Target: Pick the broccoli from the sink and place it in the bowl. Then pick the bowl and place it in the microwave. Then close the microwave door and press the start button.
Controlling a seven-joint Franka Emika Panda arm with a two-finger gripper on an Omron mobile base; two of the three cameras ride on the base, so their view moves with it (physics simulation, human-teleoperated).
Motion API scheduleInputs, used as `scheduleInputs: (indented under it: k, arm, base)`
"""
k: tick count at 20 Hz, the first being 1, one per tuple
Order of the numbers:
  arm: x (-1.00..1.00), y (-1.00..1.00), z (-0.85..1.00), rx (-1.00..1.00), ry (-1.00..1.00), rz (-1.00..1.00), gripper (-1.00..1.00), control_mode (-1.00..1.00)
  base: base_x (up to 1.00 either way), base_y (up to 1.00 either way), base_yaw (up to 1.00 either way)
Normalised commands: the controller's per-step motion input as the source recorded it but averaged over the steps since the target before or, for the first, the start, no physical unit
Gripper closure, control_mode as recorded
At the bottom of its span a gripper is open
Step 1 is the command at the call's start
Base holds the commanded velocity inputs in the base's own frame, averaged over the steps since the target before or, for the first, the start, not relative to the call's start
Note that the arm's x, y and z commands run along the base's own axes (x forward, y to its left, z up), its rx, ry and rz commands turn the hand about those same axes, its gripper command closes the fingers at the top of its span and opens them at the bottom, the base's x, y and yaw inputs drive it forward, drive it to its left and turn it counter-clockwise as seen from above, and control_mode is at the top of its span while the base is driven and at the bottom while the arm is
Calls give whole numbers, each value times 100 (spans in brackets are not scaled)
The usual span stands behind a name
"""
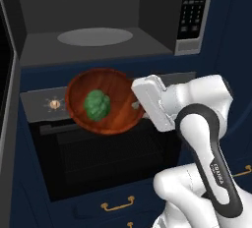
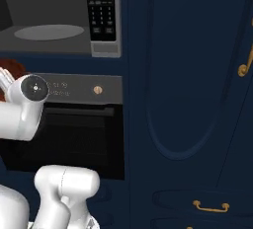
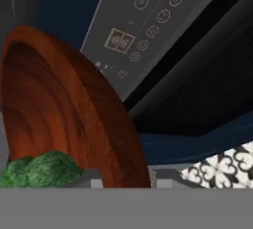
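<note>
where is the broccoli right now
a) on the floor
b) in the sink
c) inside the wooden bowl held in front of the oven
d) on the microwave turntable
c: in the left base view the broccoli sits inside the bowl, which the gripper holds by its rim in front of the oven, below the open microwave and its bare turntable.

Broccoli (image 1: pixel 97 105) in bowl (image 1: pixel 118 119), below microwave (image 1: pixel 98 20)
</note>
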Motion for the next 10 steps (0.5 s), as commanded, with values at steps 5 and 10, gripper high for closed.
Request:
scheduleInputs:
  k: [5,10]
  arm:
    - [49,-31,80,11,21,-36,100,-100]
    - [2,-19,89,10,0,-14,100,-100]
  base:
    - [0,0,0]
    - [0,0,0]
